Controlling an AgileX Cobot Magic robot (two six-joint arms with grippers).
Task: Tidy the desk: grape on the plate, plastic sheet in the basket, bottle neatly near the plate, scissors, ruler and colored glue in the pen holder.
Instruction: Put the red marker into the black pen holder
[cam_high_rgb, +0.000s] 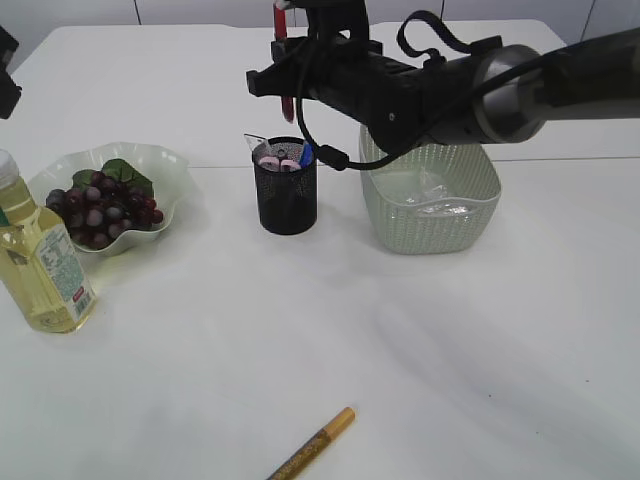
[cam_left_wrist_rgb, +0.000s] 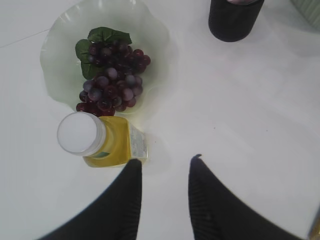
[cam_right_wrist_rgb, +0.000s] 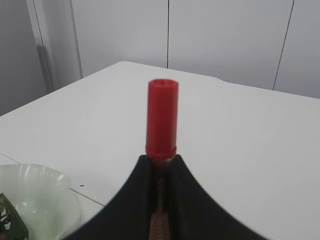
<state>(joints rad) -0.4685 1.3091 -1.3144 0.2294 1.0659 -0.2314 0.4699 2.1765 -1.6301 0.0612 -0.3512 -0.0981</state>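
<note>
A red colored glue stick (cam_high_rgb: 288, 104) hangs upright above the black mesh pen holder (cam_high_rgb: 287, 200), with my right gripper (cam_high_rgb: 289, 70) shut on it; its red cap (cam_right_wrist_rgb: 162, 117) sticks out past the fingers. Pink scissors handles (cam_high_rgb: 280, 162) and a clear ruler corner (cam_high_rgb: 255, 143) rise from the holder. The grape (cam_high_rgb: 105, 205) lies on the wavy plate (cam_high_rgb: 160, 160), and the bottle (cam_high_rgb: 45, 265) of yellow liquid stands beside it. The plastic sheet (cam_high_rgb: 430, 185) lies in the basket (cam_high_rgb: 430, 225). My left gripper (cam_left_wrist_rgb: 165, 160) hovers open and empty beside the bottle (cam_left_wrist_rgb: 102, 140).
A gold glue stick (cam_high_rgb: 312, 445) lies on the white table near the front edge. The right arm stretches from the right across the top of the basket. The left wrist view also shows the plate (cam_left_wrist_rgb: 65, 45) and pen holder (cam_left_wrist_rgb: 235, 20).
</note>
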